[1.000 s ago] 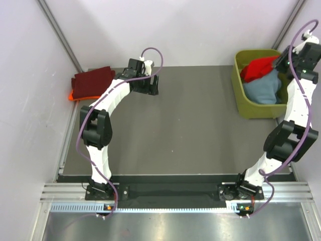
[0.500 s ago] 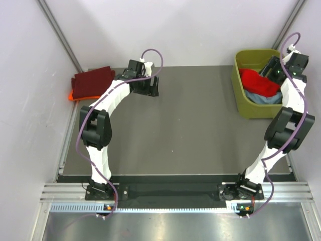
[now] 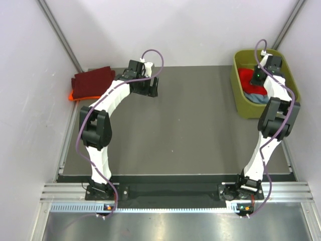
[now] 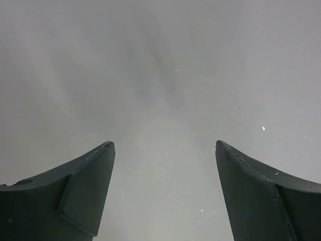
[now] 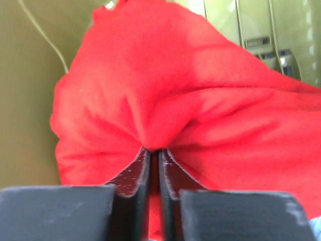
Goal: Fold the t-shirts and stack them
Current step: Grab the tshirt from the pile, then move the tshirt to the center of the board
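Right gripper [image 5: 154,151] on tub's [image 3: 236,94] red t-shirt [image 5: 165,85]

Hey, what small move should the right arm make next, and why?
Probably lift straight up. The right jaws are pinched shut on a fold of the red shirt, which lies in the green tub, so raising it should clear the rim before carrying it to the table.

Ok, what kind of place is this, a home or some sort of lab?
Probably a lab test cell: robot arms bolted to a metal rail, white walls boxing in a grey table, and a tub holding a red t-shirt.
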{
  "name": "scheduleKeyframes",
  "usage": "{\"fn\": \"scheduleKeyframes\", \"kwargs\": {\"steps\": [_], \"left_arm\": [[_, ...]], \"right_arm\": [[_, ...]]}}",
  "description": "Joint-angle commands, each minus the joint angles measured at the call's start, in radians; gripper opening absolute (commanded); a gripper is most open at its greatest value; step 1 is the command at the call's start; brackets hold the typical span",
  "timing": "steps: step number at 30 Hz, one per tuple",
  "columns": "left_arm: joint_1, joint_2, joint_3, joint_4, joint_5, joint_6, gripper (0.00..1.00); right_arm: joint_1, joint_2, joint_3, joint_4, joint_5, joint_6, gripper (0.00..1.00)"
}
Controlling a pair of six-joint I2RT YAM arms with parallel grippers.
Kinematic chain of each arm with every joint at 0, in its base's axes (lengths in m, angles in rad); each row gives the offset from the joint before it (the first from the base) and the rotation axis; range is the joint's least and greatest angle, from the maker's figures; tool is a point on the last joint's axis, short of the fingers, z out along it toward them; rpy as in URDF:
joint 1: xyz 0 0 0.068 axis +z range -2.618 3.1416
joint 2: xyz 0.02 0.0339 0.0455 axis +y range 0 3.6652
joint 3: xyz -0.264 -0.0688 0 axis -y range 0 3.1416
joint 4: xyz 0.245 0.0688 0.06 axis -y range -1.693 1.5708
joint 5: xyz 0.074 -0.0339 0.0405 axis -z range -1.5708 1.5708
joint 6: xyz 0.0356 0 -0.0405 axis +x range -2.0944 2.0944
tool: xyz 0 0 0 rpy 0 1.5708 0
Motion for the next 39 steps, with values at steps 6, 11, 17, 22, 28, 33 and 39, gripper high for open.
{"fn": "scheduleKeyframes", "kwargs": {"steps": [6, 11, 17, 22, 28, 33, 39], "left_arm": [[-0.010, -0.070, 0.016, 0.037, -0.004, 0.004, 0.86], [-0.010, -0.067, 0.030, 0.045, -0.017, -0.031, 0.92], [-0.008, -0.051, 0.091, 0.034, -0.033, -0.062, 0.98], [-0.007, -0.058, 0.110, 0.031, -0.063, -0.064, 0.99], [0.001, -0.097, 0.068, 0.042, -0.070, -0.107, 0.99], [0.005, -0.143, 0.062, 0.045, -0.120, -0.091, 0.99], [0.005, -0.157, 0.018, 0.042, -0.134, -0.070, 0.99]], "right_arm": [[0.009, -0.198, 0.065, 0.040, 0.072, 0.002, 0.00], [-0.004, -0.390, 0.103, 0.034, 0.060, 0.001, 0.00], [0.007, -0.550, 0.128, 0.034, -0.060, 0.074, 0.00], [0.081, -0.619, 0.074, 0.058, -0.247, 0.191, 0.00], [0.191, -0.636, -0.058, 0.158, -0.466, 0.475, 0.00], [0.358, -0.625, -0.062, 0.225, -0.580, 0.522, 0.00], [0.326, -0.578, -0.221, 0.176, -0.583, 0.475, 0.51]]}}
